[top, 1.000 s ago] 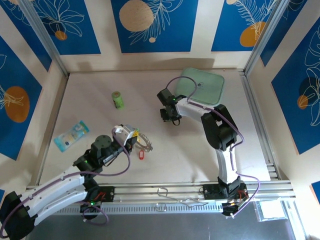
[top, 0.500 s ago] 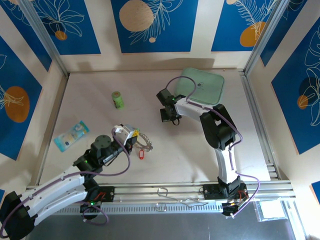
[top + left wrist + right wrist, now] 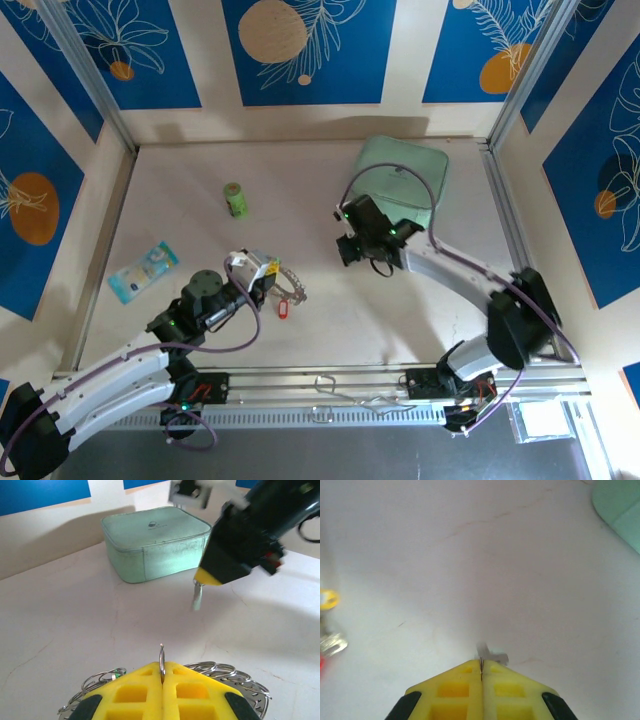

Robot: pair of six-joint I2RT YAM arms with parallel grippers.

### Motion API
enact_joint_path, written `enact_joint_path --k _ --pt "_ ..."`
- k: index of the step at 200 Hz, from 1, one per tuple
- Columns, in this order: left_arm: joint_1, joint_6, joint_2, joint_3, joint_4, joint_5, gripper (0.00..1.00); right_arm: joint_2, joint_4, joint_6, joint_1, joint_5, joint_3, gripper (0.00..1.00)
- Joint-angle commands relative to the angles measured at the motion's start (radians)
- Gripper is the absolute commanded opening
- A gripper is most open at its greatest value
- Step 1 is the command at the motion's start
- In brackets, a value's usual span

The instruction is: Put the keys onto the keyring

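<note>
Toward the near left of the table [image 3: 180, 180], we see the left gripper [image 3: 268, 281] with its yellow pads pressed together on the keyring [image 3: 289, 280]. In the left wrist view a thin silvery loop stands upright in the seam between the pads, and the beaded coils of the keyring [image 3: 235, 674] spread out flat beneath them. A red-tagged key [image 3: 282, 312] lies on the table just near of the ring, beside the gripper.

Right of there and a little farther back, the right gripper [image 3: 347, 257] hangs over the middle of the table, pads closed on a silver key [image 3: 197, 595] that points down from its tips with its end clear of the surface. From the right wrist we see the same key [image 3: 492, 656] poking out past the closed yellow pads.

Between the two grippers we find an open strip of bare table. A mint-green box [image 3: 400, 178] sits at the far right, close to the back wall and well apart from the ring; its rounded corner [image 3: 620, 505] edges into the right wrist view. A green bottle [image 3: 234, 200] lies at the far left of centre, and a blue packet [image 3: 143, 270] rests near the left edge. Along the near edge runs the metal rail [image 3: 330, 380] where both arms are bolted.
</note>
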Motion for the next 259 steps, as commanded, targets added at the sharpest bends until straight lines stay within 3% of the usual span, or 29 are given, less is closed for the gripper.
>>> enact_joint_path --k 1,61,107,129,169,259 --pt "-0.006 0.011 -0.007 0.017 0.06 0.074 0.0 -0.128 0.056 -0.116 0.018 -0.111 -0.068 0.0" --pt "-0.008 -0.066 0.048 0.062 0.078 0.28 0.0 -0.429 0.141 -0.309 0.057 -0.461 -0.208 0.0" --pt "-0.01 -0.071 0.106 0.075 0.137 0.424 0.0 -0.477 0.083 -0.382 0.11 -0.626 -0.2 0.0" --pt "-0.022 -0.053 0.146 0.069 0.198 0.511 0.0 -0.464 0.063 -0.393 0.127 -0.659 -0.187 0.0" --pt "-0.049 -0.006 0.18 0.053 0.286 0.543 0.0 -0.454 0.059 -0.414 0.146 -0.608 -0.196 0.0" --pt "-0.083 0.087 0.202 0.087 0.232 0.566 0.0 -0.405 0.076 -0.425 0.166 -0.635 -0.171 0.0"
